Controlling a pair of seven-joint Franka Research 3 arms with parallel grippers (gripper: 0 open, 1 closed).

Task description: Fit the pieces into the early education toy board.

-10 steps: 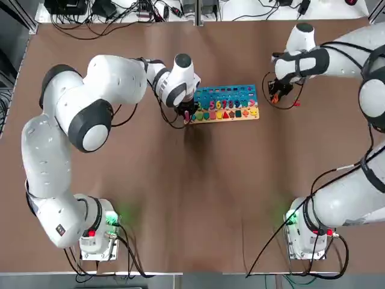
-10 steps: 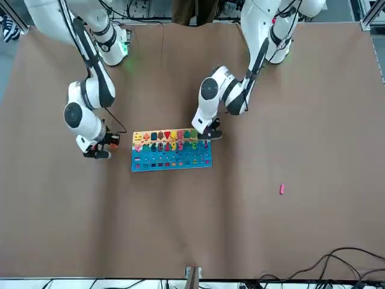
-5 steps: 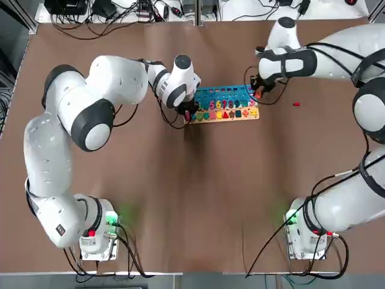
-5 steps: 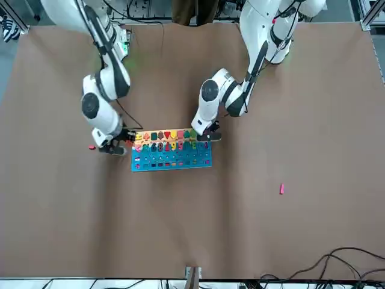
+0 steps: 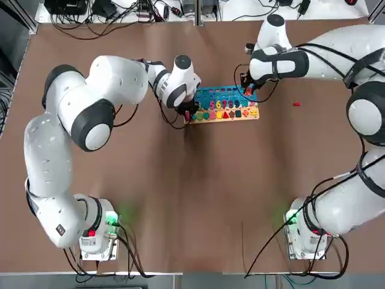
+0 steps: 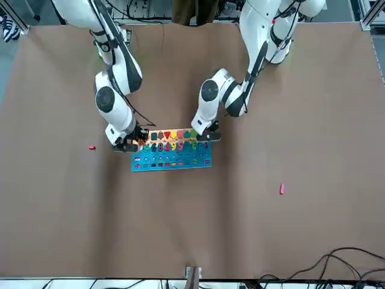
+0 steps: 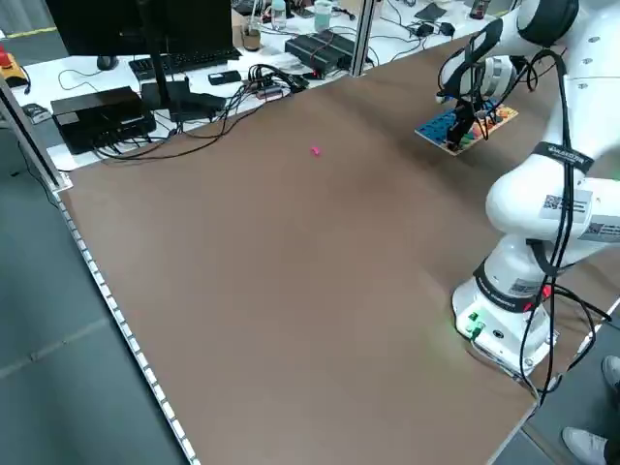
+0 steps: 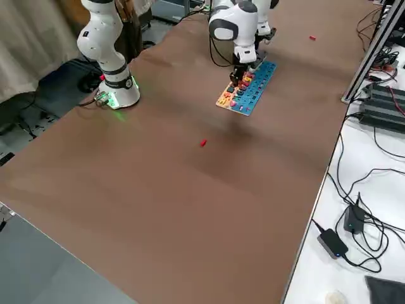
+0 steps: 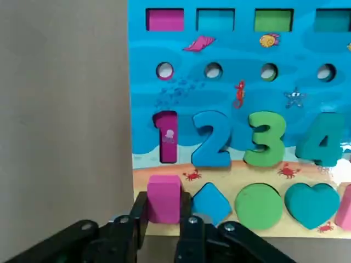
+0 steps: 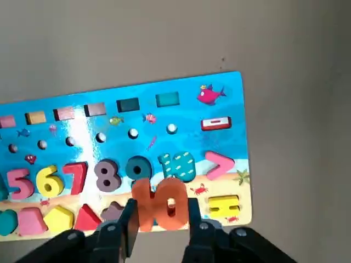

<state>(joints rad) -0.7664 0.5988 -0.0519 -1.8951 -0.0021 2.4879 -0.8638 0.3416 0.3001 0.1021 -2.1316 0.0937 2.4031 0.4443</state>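
Right gripper (image 10: 163, 205) crossed brown tabletop (image 5: 192, 205) pinching orange 10 (image 10: 145, 205) (left gripper (image 9: 166, 205) pinches pink piece (image 9: 164, 189)), both over board (image 6: 174, 159)

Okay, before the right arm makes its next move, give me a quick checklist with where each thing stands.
1. Orange 10 held in the right gripper: ok.
2. Orange 10 seated in the board: not ok, it's between the fingertips.
3. Left gripper at the pink block, board's end: ok.
4. Pink block fully seated: cannot tell.
5. Red piece and pink piece placed: not ok, both on the table.
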